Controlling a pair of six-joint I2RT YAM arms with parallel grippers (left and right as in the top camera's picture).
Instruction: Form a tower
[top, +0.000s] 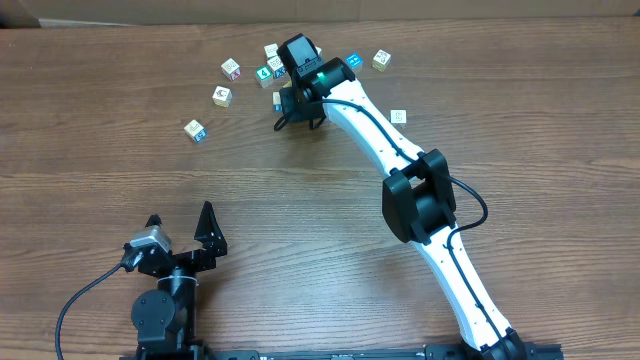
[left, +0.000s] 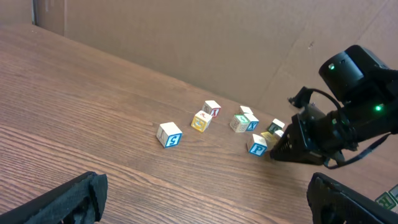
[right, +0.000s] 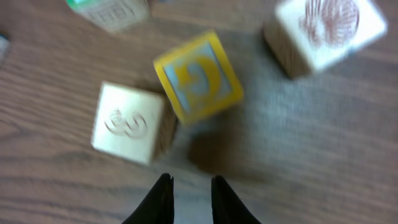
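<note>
Overhead, no tower stood yet: the cubes (top: 231, 69) lay loose on the far bench (top: 100, 150). The right gripper (top: 298, 124) sat low among them to pick one, seemingly pinched nearly together on nothing. The left gripper (top: 180, 216) waited apart, clear of the work.

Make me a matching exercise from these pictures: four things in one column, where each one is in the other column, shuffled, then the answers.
Things:
1. left gripper
2. right gripper
3. cube with the blue S
4. yellow-bordered cube

Places:
A. beside a pale cube, in the right wrist view
B. by the near edge of the table, jaws wide apart
C. over the cluster of cubes at the far side
D. standing apart, left of the other cubes

Pairs: 1-B, 2-C, 3-D, 4-A
</note>
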